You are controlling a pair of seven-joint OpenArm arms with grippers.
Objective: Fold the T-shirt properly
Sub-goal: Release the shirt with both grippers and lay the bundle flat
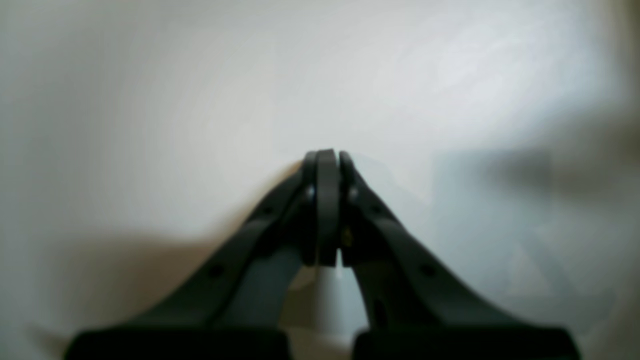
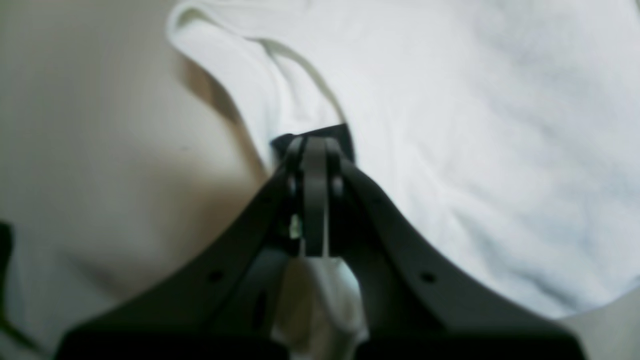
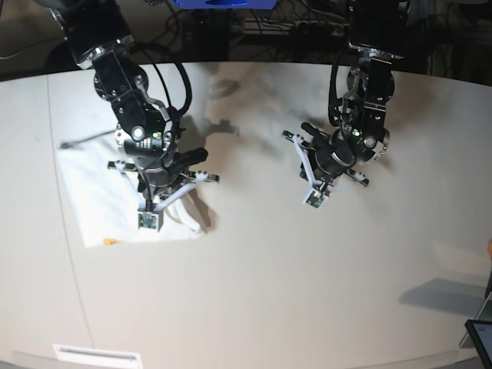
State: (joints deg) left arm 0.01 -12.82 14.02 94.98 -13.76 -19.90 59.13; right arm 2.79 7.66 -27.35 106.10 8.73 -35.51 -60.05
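White cloth is lying beneath the pressed-together fingers of the right hand point(image 2: 315, 150), with a fold bunching below them. The left hand point(image 1: 327, 160) is being held shut on nothing, above bare worktop point(image 3: 307, 292) and well apart from the garment. A later pinch could be lost if it is pulled hard, or lower layers could be dragged askew, spoiling the fold. The T-shirt point(image 3: 100, 200) is being kept as a white, creased, partly folded rectangle at the worktop's edge, a small orange mark showing at its near hem.

Robotics lab: two arms point(image 3: 131, 108), cables point(image 3: 307, 19).
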